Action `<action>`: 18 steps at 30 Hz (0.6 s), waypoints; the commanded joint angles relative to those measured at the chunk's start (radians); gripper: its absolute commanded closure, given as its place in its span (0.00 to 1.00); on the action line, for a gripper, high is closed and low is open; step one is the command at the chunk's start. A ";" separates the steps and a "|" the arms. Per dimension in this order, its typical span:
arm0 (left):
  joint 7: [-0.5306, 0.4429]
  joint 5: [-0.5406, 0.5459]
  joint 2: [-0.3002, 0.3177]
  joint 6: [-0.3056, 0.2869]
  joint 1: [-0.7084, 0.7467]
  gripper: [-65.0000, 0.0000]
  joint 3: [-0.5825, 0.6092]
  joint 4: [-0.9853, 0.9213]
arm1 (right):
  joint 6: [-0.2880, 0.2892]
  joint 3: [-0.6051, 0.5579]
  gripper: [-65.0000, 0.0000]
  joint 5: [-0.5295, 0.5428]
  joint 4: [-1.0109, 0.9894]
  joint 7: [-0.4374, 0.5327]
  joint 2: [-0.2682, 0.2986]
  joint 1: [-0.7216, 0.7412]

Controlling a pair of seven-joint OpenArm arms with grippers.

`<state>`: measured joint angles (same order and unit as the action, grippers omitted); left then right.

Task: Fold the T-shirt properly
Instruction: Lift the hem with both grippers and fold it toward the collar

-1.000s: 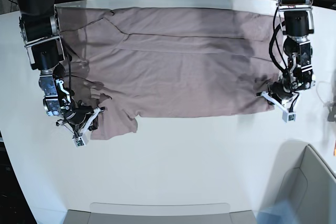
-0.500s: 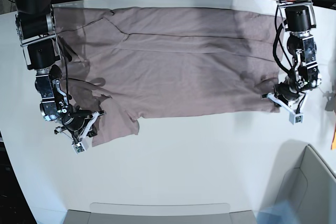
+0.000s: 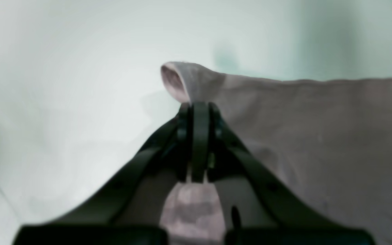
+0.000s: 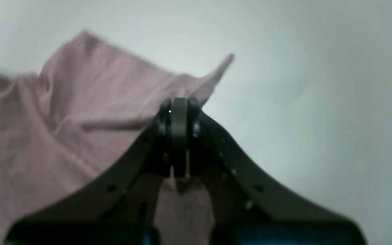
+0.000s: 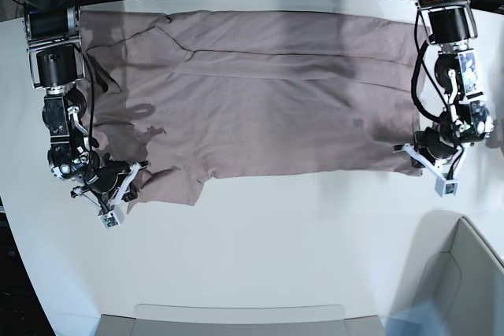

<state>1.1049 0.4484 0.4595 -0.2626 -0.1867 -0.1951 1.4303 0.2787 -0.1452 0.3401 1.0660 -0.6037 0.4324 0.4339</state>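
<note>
As I held it: both tools clenched on T-shirt [image 5: 268, 100] corners
Left tool [image 3: 199, 109]: gripped hem corner
Right tool [image 4: 179, 105]: gripped sleeve edge
Fabric: soft, limp; best pinched at corners

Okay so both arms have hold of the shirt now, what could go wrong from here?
1. The left end effector pinches only a thin bit of the T-shirt at its corner, so the fabric may slip out under tension.
2. The right end effector grips a bunched, wrinkled sleeve edge; folding from there could carry the creases in.
3. Uneven lifting could skew the fold on the table.
</note>
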 commanded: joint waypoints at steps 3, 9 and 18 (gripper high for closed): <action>0.030 -0.003 0.020 0.003 0.002 1.00 -0.054 0.053 | 0.000 0.029 1.00 0.006 0.073 0.001 0.032 0.003; 0.042 -0.003 0.020 0.003 0.092 1.00 -0.066 0.151 | 0.000 0.155 1.00 0.006 0.199 -0.092 0.030 -0.071; 0.044 -0.003 0.020 0.003 0.206 1.00 -0.070 0.294 | 0.004 0.230 1.00 0.006 0.395 -0.193 0.033 -0.195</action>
<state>1.1625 0.4435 0.4610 -0.2592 0.0296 -0.2558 1.7058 0.2840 0.0746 0.3405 1.4422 -0.8169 0.4469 0.2134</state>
